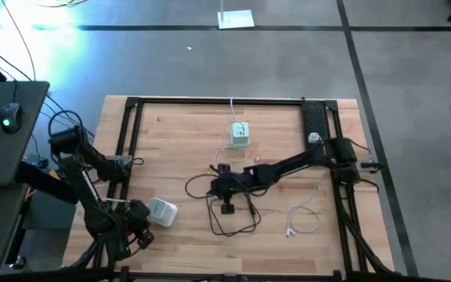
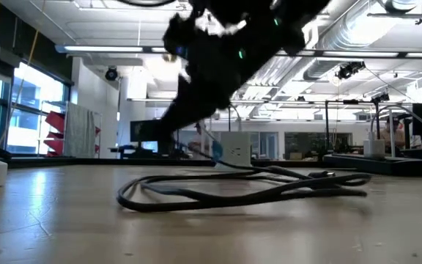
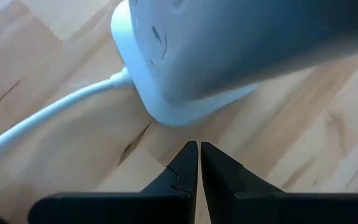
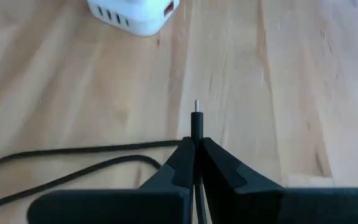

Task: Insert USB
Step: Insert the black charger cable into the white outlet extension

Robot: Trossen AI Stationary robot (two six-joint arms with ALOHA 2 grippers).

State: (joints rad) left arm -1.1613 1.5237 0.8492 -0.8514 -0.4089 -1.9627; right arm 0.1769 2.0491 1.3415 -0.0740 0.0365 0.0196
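Observation:
A white socket block point(image 1: 239, 135) with a white cord lies on the wooden table toward the far edge; it also shows in the low view point(image 2: 234, 150). My right gripper point(image 1: 222, 185) is near the table's middle, shut on a black USB cable point(image 1: 233, 211), and its fingertips show in its wrist view point(image 4: 196, 146). The cable's plug points toward a second white block, well short of it. My left gripper point(image 3: 198, 149) is shut and empty at the near left, just short of the second white block point(image 3: 185, 62). My right gripper pinches the black cable just behind its plug point(image 4: 196, 121) between its two fingers. The plug sticks out past the fingertips along the fingers, metal tip forward. It is lifted clear of the table, and the rest of the cable point(image 2: 255, 183) lies looped on the wood.
A thin white cable point(image 1: 304, 218) lies loose at the near right. The second white block point(image 1: 162, 211), with its own white cord point(image 3: 48, 118), lies at the near left. A black frame point(image 1: 210, 100) runs round the table's edges. A desk with a mouse point(image 1: 9, 117) stands left of the table.

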